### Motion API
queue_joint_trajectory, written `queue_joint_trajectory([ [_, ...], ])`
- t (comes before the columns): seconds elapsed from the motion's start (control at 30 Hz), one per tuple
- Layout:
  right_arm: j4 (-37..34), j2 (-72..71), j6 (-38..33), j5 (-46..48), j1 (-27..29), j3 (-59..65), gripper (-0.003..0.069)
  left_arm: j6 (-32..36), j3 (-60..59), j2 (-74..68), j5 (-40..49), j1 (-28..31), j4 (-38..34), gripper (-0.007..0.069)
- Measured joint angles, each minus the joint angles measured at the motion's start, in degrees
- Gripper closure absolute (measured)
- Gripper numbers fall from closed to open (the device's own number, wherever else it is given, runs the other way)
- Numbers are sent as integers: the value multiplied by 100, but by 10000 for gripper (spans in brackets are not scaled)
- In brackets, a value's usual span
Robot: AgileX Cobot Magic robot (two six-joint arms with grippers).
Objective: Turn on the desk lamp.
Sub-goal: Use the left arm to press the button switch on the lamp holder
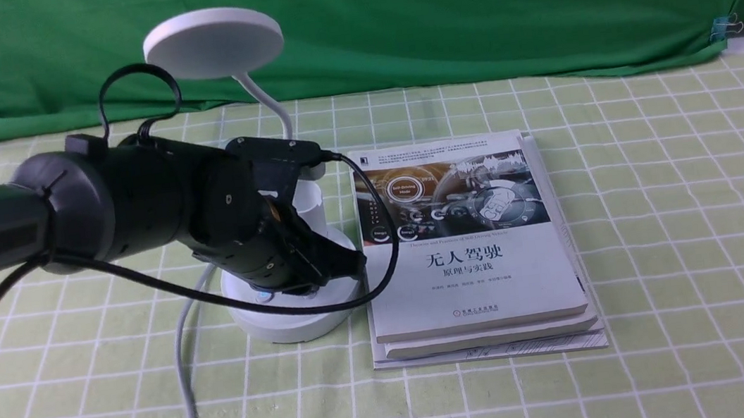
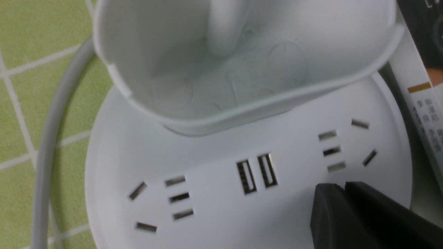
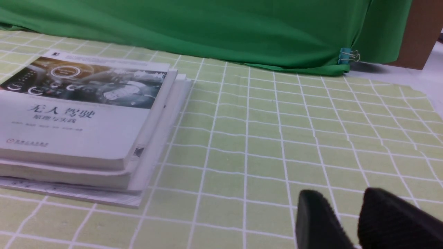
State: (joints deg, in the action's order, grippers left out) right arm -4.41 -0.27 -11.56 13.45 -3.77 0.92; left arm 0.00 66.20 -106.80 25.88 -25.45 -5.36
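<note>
As we look from the front, lamp: the lamp stands on the table, left of centre, with the books beside it at 3 o'clock.
Gripper to lamp: our left gripper is over the near part of the base, close to its top; we cannot tell whether it presses anything.
Button: a blue-marked button shows at about 9 o'clock from the tips; if the other lies under them, we judge that a straight push down is the coming move, else a small shift first.
Nearer arm: the left, plainly; its forearm comes in from 9 o'clock.
Lamp's pointing: its long axis runs upright; the neck rises behind the gripper and leans to 11 o'clock, carrying the head.
Left wrist, fingers: drawn together, nothing between them, near the sockets and over the base's edge region.
Cup: just beside the sockets, the neck standing within it.
Right wrist, fingers: our right gripper has its tips a little apart, holding nothing, with no lamp in sight.
</note>
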Motion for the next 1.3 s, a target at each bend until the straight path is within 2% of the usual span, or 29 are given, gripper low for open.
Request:
queue_joint_trajectory([
  [0.7,0,0,0,0,0,0,414,0,-99,411,-12,0,-2,606],
  [1.3,0,0,2,0,0,0,414,0,-74,89,203,0,-9,606],
])
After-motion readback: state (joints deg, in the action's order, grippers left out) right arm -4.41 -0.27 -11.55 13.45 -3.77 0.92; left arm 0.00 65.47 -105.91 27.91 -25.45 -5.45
